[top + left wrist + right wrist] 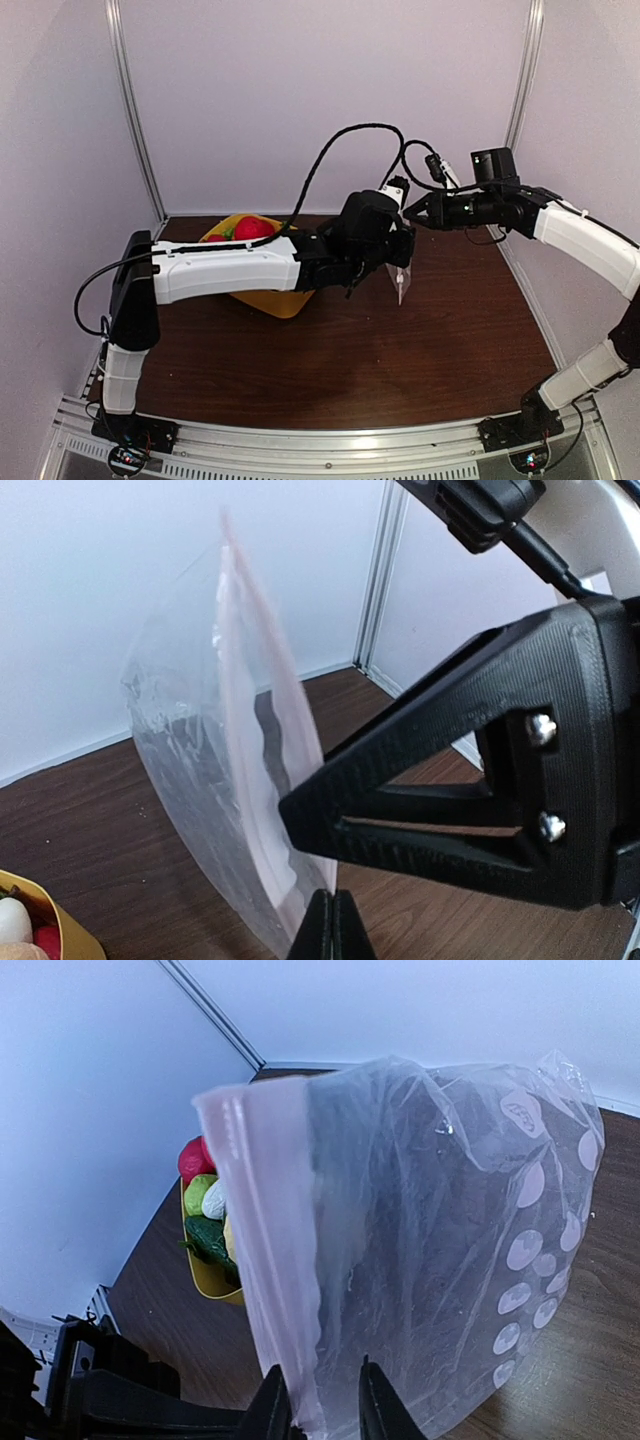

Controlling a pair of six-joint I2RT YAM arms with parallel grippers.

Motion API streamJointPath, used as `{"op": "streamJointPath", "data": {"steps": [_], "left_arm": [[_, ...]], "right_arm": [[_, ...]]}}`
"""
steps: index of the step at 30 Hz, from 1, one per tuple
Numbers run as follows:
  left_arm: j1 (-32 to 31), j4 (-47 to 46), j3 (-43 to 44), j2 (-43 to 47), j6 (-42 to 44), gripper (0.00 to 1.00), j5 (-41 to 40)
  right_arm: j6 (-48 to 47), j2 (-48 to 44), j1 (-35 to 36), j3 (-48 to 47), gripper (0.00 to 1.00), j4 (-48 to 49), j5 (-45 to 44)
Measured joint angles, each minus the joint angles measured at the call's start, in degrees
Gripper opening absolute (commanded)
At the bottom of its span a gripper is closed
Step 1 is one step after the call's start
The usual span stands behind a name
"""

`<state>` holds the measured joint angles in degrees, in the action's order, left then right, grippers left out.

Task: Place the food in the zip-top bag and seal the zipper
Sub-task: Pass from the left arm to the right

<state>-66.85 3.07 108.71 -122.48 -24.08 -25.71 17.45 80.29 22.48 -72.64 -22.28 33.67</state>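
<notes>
While left claw (325,925) pinches zip-top bag (190,780), right claw (320,1378) narrowly open astride zipper (262,1260), dot print (525,1250) unreadable.

High rear camera overlooks table (400,350); both wrist cameras closely face bag (190,780)

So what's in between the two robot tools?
The zip-top bag. The left wrist view shows the left tool pinching its zipper end, with the right tool reaching its zipper from the other side.
</notes>
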Motion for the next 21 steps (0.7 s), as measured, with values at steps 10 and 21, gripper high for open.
{"op": "streamJointPath", "data": {"steps": [10,21], "left_arm": [[0.20,0.02,-0.35,-0.02,-0.24,0.24,0.42],[0.42,2.21,-4.33,3.61,-3.06,0.55,1.51]], "right_arm": [[0.42,0.96,0.07,-0.74,0.00,0.02,-2.84],[-0.76,3.17,0.04,-1.03,0.00,0.39,-5.35]]}}
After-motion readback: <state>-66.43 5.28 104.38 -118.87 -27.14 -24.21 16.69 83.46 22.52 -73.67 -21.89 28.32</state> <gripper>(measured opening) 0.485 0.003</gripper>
